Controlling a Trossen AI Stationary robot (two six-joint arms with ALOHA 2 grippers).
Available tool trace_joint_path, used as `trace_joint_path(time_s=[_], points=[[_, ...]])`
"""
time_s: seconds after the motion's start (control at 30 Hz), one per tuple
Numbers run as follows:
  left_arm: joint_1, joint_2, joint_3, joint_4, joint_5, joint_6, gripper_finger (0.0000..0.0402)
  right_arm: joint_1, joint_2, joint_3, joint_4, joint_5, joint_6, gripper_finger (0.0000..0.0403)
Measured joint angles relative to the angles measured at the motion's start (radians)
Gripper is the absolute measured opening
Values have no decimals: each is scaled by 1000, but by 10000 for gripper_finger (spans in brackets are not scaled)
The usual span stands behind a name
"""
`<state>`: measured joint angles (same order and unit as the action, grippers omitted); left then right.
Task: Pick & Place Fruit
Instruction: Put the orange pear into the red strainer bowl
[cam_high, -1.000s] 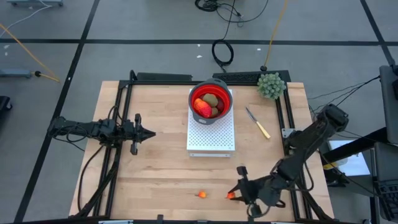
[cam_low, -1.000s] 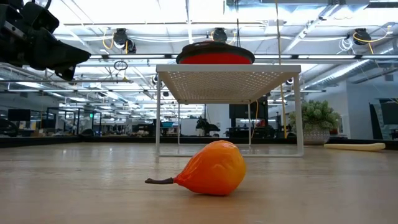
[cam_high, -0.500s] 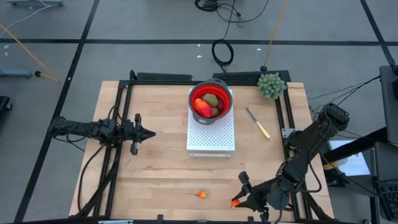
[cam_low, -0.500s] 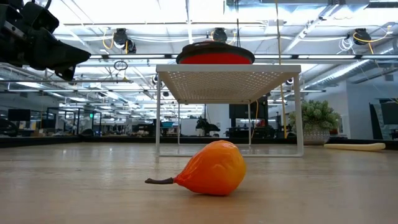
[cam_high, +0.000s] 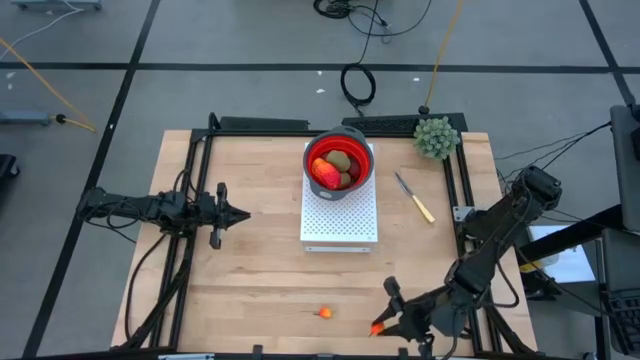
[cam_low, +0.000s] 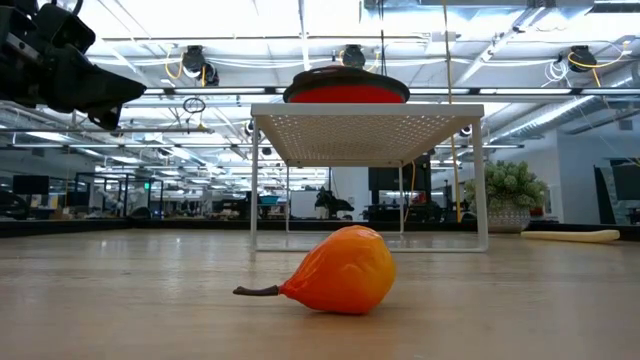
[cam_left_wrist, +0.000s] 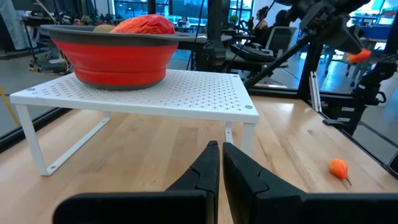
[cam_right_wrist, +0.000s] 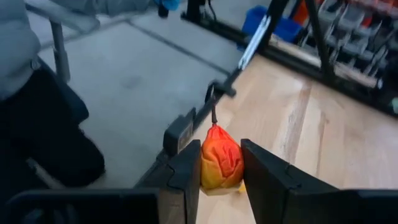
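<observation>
The right gripper (cam_high: 378, 326) is clamped on a small orange fruit (cam_right_wrist: 221, 163), its fingers (cam_right_wrist: 186, 171) pressing the piece from both sides with the stem pointing out ahead. A second ago that gripper sat a little farther in on the table; since then it has drawn back toward the near edge and lifted, and in the last half-second it has held still there. That reads as the pick being done and the carry about to begin (a judgement, not something shown).

The bowl (cam_high: 340, 163) stands on the white rack (cam_high: 340, 218) at the far middle of the table, already holding a large red-orange piece and brown-green ovals, well apart from the loaded gripper.

A second orange fruit (cam_high: 325, 313) lies on the wood near the front edge, left of the right gripper, untouched, so at least one more pick remains.

The left gripper (cam_high: 240, 214) waits at mid-left, fingers shut on nothing, unchanged over the second.
</observation>
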<state>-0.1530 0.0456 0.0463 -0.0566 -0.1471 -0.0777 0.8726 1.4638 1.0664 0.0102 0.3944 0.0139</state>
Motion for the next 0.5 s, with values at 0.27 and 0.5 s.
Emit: trace_joint_path(time_s=[0.27,0.5], points=[[0,0,0,0,0,-10,19,-7,-49,-273,484,1,-77,96],[0,0,0,0,0,-10,19,-8,-136,-590,1095,-3,-132,96]])
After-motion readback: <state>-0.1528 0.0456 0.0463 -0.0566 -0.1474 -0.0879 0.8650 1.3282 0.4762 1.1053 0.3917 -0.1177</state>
